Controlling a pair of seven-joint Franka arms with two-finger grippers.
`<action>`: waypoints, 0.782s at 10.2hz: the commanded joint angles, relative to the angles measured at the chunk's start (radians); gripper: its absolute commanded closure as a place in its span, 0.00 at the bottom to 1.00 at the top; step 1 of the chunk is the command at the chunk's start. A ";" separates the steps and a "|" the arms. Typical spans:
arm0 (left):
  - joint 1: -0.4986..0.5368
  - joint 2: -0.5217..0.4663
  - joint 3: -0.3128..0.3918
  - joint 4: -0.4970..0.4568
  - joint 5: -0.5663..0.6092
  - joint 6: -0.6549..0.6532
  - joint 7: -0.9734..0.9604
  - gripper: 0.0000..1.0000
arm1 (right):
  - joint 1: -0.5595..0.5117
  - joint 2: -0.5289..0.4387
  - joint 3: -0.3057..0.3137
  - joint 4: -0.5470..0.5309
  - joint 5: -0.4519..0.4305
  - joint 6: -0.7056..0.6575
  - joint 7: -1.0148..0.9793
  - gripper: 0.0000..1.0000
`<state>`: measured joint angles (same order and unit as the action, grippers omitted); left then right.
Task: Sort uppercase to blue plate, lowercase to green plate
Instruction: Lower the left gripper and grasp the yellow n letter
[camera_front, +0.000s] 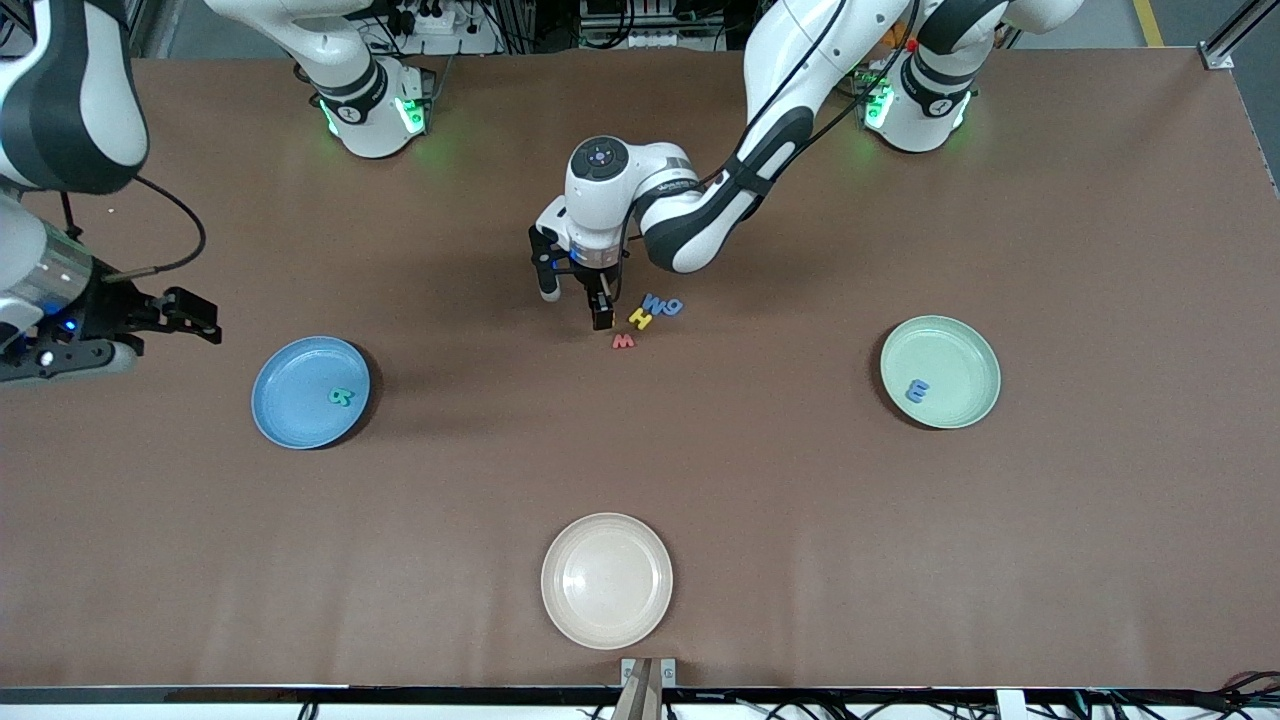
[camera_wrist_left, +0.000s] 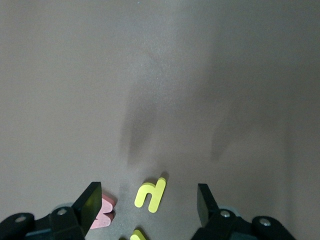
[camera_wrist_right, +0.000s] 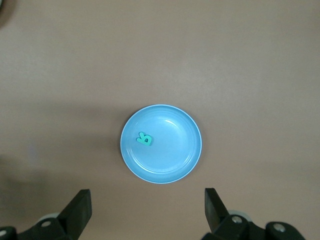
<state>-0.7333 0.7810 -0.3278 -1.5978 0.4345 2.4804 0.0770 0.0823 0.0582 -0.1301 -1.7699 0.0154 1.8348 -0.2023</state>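
Nearest the front camera: cream plate (camera_front: 606, 580), round, shallow, matte, with a raised rim.

Farther up the table, at ten o'clock from it in the front view: blue plate (camera_front: 290, 400), sky-blue, smooth and glossy, same round shallow shape. In it, flat teal-green R (camera_front: 342, 397), lying toward the three o'clock edge.

At two o'clock from the cream plate: green plate (camera_front: 950, 345), pale mint, raised rim. In it, flat blue e (camera_front: 917, 391), at about seven o'clock.

At twelve o'clock from the cream plate, a tight cluster of tiny flat letters on the brown matte table (camera_front: 800, 550): red w (camera_front: 623, 341) nearest, then yellow H (camera_front: 640, 318), then blue M (camera_front: 655, 304) touching the blue 9-shaped letter (camera_front: 673, 306).

Left gripper (camera_front: 598, 312) low at the cluster's nine o'clock edge, black fingers (camera_wrist_left: 90, 200) spread wide, gripping nothing. Yellow h (camera_wrist_left: 150, 194) flat on the table between them, touching neither; red w partly hidden by one finger.

Right gripper (camera_front: 185, 315) in the air at ten o'clock from the blue plate, moving away from it, fingers (camera_wrist_right: 80, 205) spread apart, empty.
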 joint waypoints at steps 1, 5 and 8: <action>-0.001 0.018 0.000 0.012 0.042 0.008 0.006 0.14 | -0.009 -0.014 0.007 0.015 0.001 -0.034 0.009 0.00; -0.001 0.026 0.000 -0.025 0.053 0.009 0.012 0.14 | -0.016 -0.001 0.007 0.063 0.005 -0.103 0.012 0.00; 0.005 0.027 0.000 -0.028 0.058 0.009 0.053 0.15 | -0.019 0.009 0.007 0.063 0.005 -0.108 0.012 0.00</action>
<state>-0.7335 0.8102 -0.3274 -1.6229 0.4660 2.4803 0.1095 0.0805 0.0531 -0.1320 -1.7265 0.0159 1.7438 -0.2004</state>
